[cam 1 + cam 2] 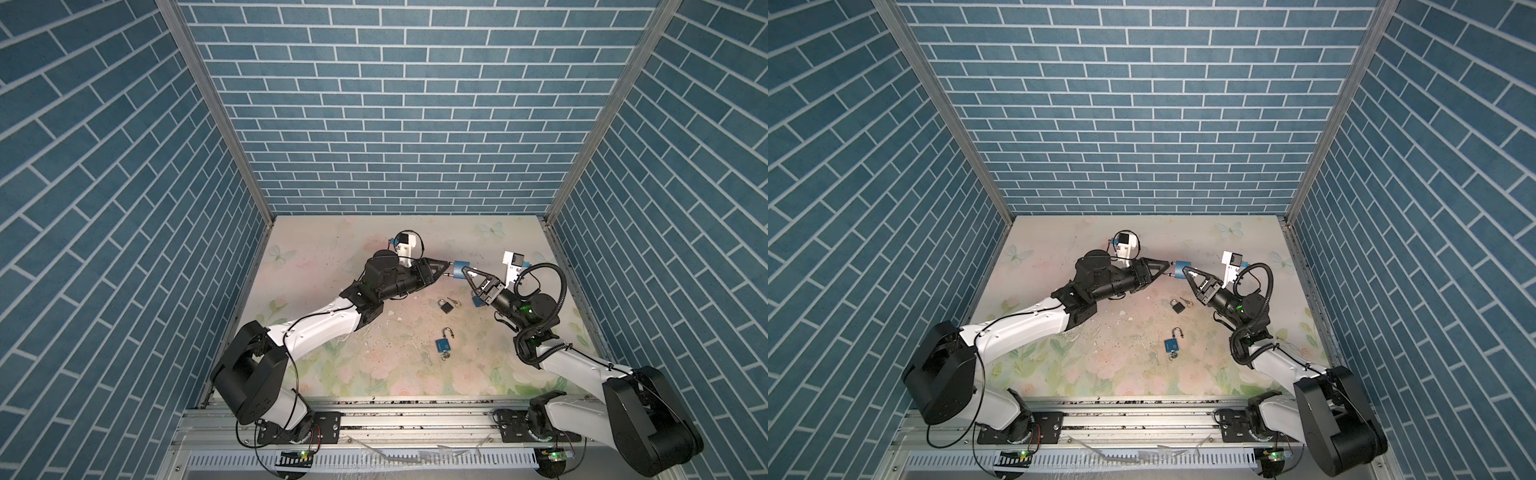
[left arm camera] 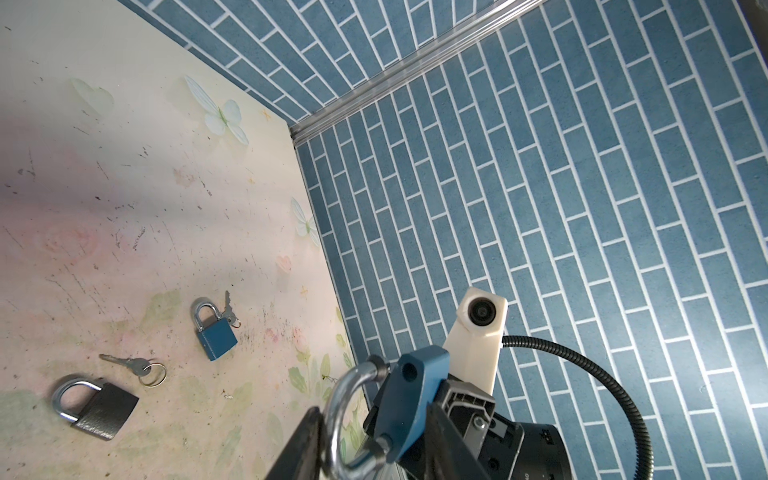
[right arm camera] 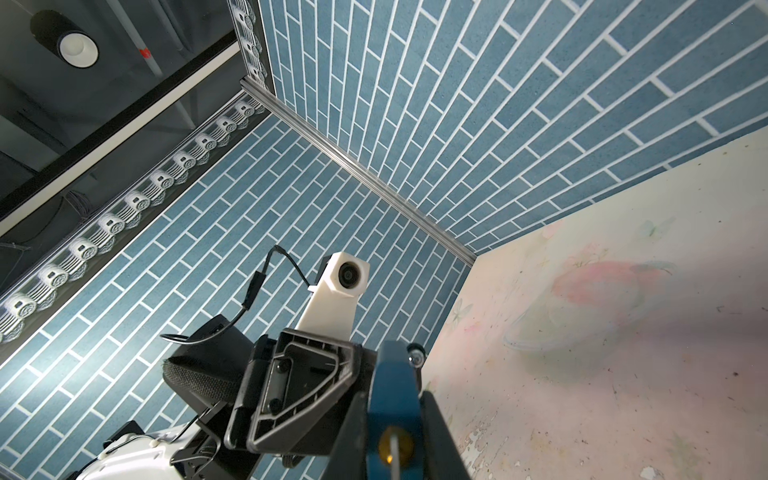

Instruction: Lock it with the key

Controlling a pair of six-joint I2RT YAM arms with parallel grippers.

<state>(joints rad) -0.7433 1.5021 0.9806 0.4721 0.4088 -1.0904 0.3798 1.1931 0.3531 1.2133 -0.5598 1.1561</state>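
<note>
A blue padlock hangs in the air above the table's back middle. My right gripper is shut on its body. A thin silver blade, seemingly the key, stands in the brass keyhole. The silver shackle points at my left gripper. One shackle leg sits in the body; the other ends just beside its hole. The left jaws stand partly open around the shackle, with one finger touching its bow.
On the floral table lie a dark grey padlock with a loose key, and a second blue padlock with its own key. Blue brick-pattern walls enclose three sides.
</note>
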